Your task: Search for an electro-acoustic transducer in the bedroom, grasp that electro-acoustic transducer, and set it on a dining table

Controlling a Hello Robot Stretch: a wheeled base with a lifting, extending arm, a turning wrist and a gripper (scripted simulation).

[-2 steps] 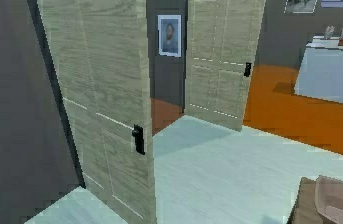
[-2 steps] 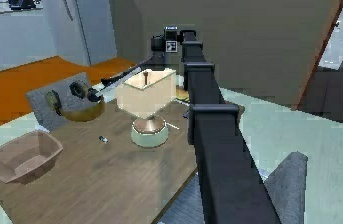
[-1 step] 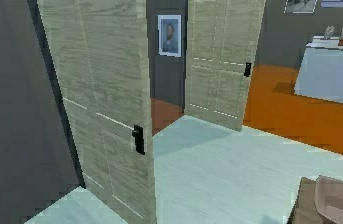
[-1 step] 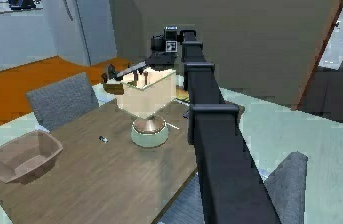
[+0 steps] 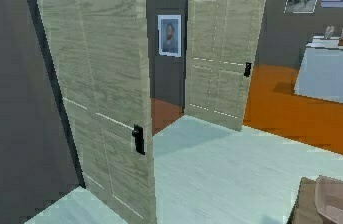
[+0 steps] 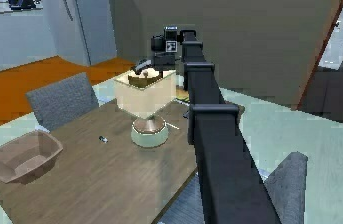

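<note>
In the arm side view my arm (image 6: 214, 120) runs up from the bottom edge over a wooden dining table (image 6: 89, 175). The gripper (image 6: 159, 48) is at its far end, above a cream box-shaped thing on a round grey base (image 6: 144, 100) that stands on the table. A small brown and white blob (image 6: 144, 72) sits at the top of that cream box, just below the fingers. I cannot tell whether the gripper holds anything.
A pinkish-brown bowl (image 6: 24, 157) lies on the table's left end, with grey chairs (image 6: 64, 100) (image 6: 289, 185) on both sides. Ahead, a light wood door (image 5: 104, 100) stands ajar, with a framed portrait (image 5: 169, 35) on the dark wall beyond. An orange floor (image 5: 299, 110) and a white table (image 5: 329, 70) lie to the right.
</note>
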